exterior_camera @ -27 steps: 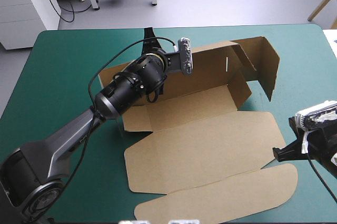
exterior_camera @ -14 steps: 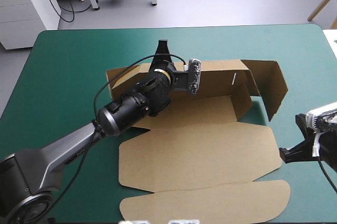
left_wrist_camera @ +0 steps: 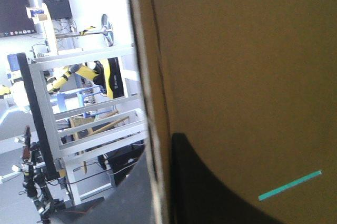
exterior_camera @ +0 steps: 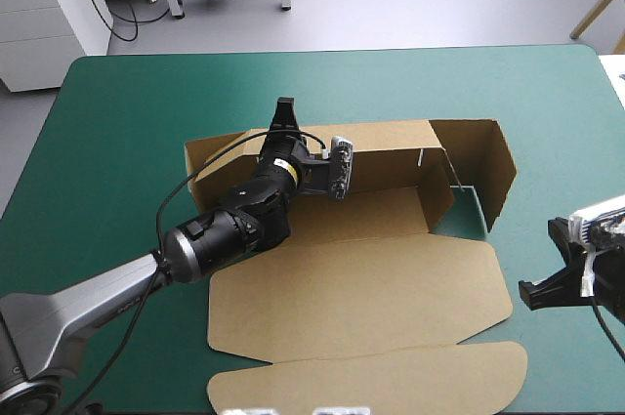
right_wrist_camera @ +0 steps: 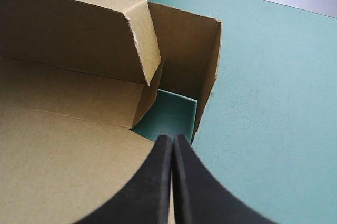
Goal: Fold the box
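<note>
box [exterior_camera: 361,283] long axis runs left-right; left gripper [exterior_camera: 285,114] clamps its rear wall [exterior_camera: 386,145], right gripper [right_wrist_camera: 172,139] clenched

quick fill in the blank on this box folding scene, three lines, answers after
1. The left hand grips the box by its raised wall on the ____ side of the table.
2. The right hand has its fingers ____, with nothing between them.
3. The box's wide lid panel lies ____ on the table.

Missing words: far; shut; flat
</note>
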Robot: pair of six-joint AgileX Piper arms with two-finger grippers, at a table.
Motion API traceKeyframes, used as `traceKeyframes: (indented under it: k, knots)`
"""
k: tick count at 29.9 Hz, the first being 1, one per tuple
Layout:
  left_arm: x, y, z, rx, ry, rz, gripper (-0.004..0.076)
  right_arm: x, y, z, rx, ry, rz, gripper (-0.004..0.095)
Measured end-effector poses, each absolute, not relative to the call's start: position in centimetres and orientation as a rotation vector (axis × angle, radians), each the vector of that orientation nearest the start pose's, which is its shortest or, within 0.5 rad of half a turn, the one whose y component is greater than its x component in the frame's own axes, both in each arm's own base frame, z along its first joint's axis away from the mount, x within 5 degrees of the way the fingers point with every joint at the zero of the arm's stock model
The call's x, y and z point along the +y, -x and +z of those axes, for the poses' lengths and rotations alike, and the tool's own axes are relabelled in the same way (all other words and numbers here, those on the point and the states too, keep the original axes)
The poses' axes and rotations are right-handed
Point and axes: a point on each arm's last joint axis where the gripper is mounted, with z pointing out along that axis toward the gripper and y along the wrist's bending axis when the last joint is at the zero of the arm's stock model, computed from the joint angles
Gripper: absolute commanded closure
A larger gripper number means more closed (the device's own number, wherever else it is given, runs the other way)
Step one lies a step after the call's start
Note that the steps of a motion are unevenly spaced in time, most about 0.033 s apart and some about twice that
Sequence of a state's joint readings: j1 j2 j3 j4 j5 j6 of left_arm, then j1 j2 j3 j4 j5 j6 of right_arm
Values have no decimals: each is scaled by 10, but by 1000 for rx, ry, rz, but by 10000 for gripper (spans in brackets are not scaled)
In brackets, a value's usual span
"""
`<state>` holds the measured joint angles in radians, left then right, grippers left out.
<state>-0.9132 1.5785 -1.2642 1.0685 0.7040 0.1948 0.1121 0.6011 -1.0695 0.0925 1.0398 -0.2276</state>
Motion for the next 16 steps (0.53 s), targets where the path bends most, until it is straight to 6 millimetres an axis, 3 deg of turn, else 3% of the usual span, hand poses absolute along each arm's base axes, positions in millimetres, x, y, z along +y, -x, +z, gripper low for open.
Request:
traceKeyframes:
  k: [8,11,16]
  knots:
    - [-244,-254,314,1383,-1612,777,734,16,-70,425,2003,343,52,877]
    - [-244,-254,313,1402,-1585,762,734,16,-71,427,1980,337,56,740]
    - [-245,-258,309,1409,-1583,770,734,17,-72,433,1957,316,70,386]
